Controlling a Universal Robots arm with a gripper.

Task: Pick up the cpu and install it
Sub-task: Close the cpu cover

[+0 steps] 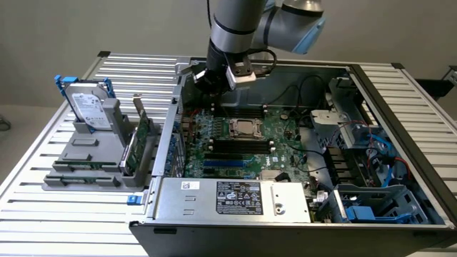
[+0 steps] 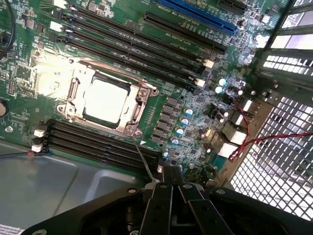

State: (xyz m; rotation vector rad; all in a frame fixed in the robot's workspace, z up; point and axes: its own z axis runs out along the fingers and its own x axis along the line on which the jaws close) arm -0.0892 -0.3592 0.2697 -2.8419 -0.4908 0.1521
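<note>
Pincer (image 2: 169,172) closed tight, gripping nothing, hanging above motherboard (image 2: 191,105) | cpu (image 2: 107,100) lying flat inside socket frame (image 2: 142,94), apparently already seated | case (image 1: 300,238) lying on side, giving top access.

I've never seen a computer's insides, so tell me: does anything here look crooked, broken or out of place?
One thin metal lever on the cpu socket sticks out, not latched down. The small shiny silver square cpu lies flat and square inside the metal-framed socket on the green motherboard, and the black gripper is shut, apart from it.
</note>
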